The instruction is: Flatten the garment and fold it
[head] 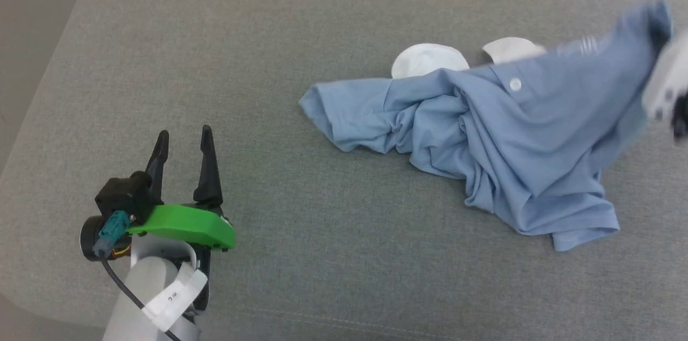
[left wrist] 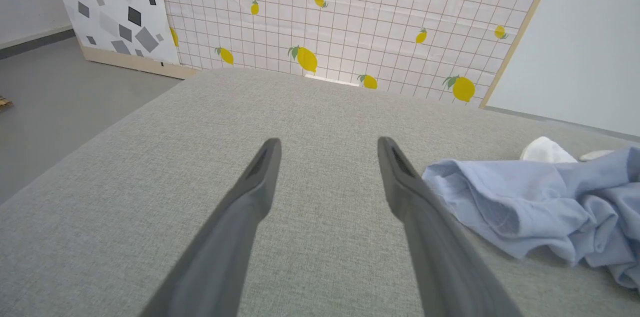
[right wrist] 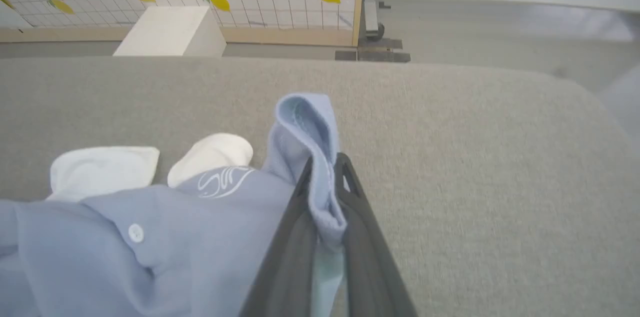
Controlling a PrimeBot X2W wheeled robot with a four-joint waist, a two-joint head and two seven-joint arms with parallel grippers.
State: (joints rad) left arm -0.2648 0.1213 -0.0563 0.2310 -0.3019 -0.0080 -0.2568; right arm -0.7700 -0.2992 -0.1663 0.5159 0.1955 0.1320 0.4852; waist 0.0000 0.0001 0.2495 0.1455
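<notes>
The light blue garment (head: pixel 484 131) lies crumpled on the right half of the grey cushion (head: pixel 269 61), its white collar (head: pixel 427 58) showing at the far side. My right gripper (right wrist: pixel 324 164) is shut on a fold of the garment (right wrist: pixel 305 122) near the white chest logo (right wrist: pixel 222 182), holding that edge raised at the right of the head view. My left gripper (head: pixel 183 139) hovers open over bare cushion at the lower left, well apart from the cloth. In the left wrist view the garment (left wrist: pixel 540 202) lies just right of the left gripper (left wrist: pixel 327 144).
The cushion's rounded left edge (head: pixel 32 115) drops to the grey floor. Beyond the cushion stand a lemon-print grid panel (left wrist: pixel 350 22) and a pale box (right wrist: pixel 172 32). Bare fabric stretches across the left and near parts of the cushion.
</notes>
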